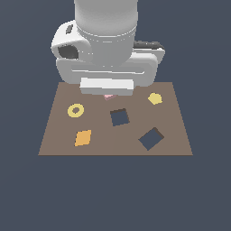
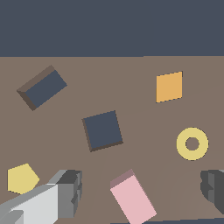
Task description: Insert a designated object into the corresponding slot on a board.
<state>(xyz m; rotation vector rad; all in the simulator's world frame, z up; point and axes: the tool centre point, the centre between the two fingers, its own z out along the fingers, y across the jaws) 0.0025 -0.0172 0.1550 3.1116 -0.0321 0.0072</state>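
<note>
Two dark fingers [image 2: 70, 188] of the gripper [image 2: 140, 192] are spread wide, released, on either side of the pale pink block [image 2: 132, 197]. The block is seen lying on the brown board [image 1: 54, 131] near its far edge, apart from the diamond-turned slot [image 1: 151, 138].

Pink block [image 2: 132, 199] btwn open hand [image 2: 142, 190] fingers, on board [image 2: 140, 118].

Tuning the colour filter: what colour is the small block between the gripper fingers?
Pale pink block, clearest in the wrist view.
</note>
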